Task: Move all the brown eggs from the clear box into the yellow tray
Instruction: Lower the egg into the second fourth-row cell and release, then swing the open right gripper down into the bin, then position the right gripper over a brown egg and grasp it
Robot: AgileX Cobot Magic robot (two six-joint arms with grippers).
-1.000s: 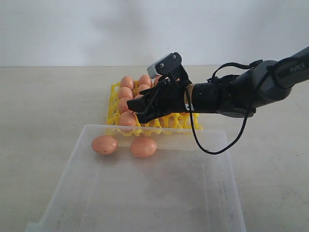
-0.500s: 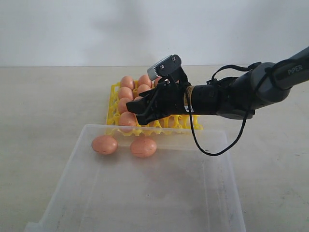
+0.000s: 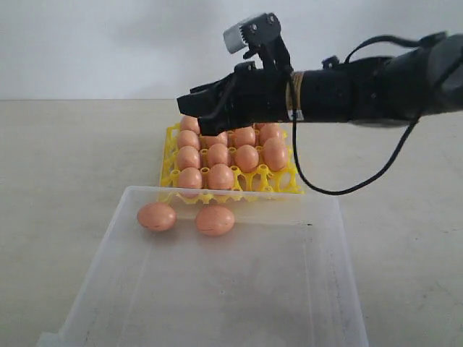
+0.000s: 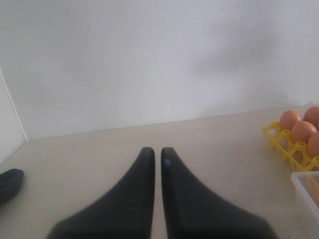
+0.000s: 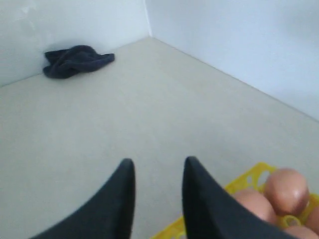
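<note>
Exterior view, right gripper (image 3: 189, 105) jaws parted, empty, yellow tray (image 3: 278, 186) beneath it, two brown eggs (image 3: 157, 216) lower in clear box (image 3: 101, 253), left gripper (image 4: 157, 150) jaws together.

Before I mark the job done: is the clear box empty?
Not empty. Two brown eggs lie inside the clear box, near the wall by the yellow tray.
</note>
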